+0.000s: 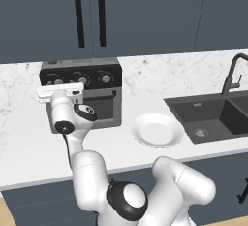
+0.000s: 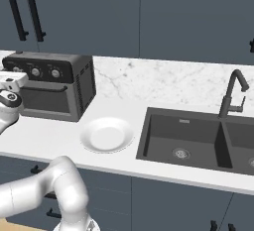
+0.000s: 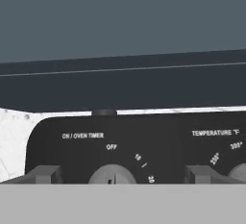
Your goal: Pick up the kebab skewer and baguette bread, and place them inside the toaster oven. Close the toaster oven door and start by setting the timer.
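The gripper [image 3: 115, 175] is facing the boxy dark grey toaster oven [image 1: 97, 99], fingers [image 3: 43, 174] spread wide, straddling the silver timer knob [image 3: 113, 175] at lower centre, ready for turning it.

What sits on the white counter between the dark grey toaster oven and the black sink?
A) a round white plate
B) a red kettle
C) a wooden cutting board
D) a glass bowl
A: a round white plate lies empty on the counter, between the closed dark grey toaster oven and the black sink.
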